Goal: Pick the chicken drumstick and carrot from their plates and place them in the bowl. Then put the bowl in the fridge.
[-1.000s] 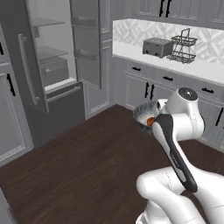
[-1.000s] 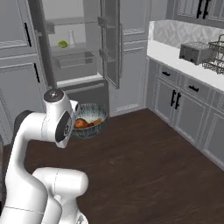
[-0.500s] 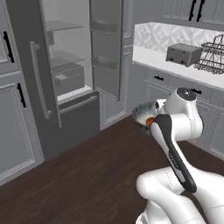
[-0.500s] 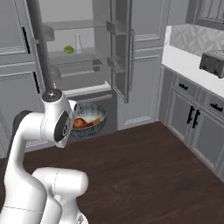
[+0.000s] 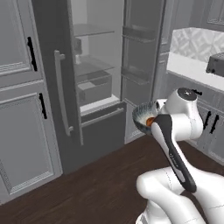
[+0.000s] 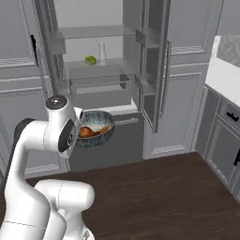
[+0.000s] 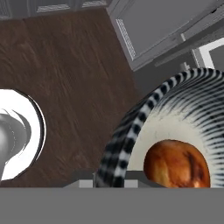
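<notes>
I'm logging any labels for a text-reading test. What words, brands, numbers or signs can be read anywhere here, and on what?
None: no readable text, brand, number or sign in any view.
The fridge, its door and shelves are plain.
The bowl bears only a ribbed, speckled pattern, no lettering.
The white bottle on the fridge shelf shows no label that I can make out.

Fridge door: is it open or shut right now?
Open. The fridge shows its pale interior and glass shelves, and its door stands swung out to the side while the bowl is held before it.
</notes>
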You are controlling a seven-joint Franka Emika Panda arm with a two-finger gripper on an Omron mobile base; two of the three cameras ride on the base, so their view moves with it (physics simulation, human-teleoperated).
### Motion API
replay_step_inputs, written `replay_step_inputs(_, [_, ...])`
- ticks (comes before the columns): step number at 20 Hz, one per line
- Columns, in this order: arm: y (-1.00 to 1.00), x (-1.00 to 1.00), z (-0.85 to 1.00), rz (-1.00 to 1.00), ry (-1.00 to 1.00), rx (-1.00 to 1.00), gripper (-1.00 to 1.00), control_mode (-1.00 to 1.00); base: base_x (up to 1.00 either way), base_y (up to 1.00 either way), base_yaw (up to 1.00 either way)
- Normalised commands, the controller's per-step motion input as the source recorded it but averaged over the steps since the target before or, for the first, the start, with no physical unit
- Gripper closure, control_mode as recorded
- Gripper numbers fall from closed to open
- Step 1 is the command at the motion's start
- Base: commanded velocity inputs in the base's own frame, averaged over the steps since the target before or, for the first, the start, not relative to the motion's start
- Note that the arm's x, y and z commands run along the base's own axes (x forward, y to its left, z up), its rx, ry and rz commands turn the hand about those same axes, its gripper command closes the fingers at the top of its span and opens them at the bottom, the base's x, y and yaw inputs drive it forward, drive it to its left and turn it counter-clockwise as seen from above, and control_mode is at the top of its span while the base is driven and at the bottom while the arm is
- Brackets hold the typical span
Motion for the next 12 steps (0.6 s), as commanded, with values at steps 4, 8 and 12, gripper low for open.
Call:
replay_step_inputs(4, [0.00,0.00,0.00,0.00,0.00,0.00,1.00,1.00,1.00,-0.45,0.34])
replay_step_inputs(8, [0.00,0.00,0.00,0.00,0.00,0.00,1.00,1.00,1.00,-0.68,0.35])
replay_step_inputs(12, [0.00,0.00,0.00,0.00,0.00,0.00,1.00,1.00,1.00,-0.75,0.34])
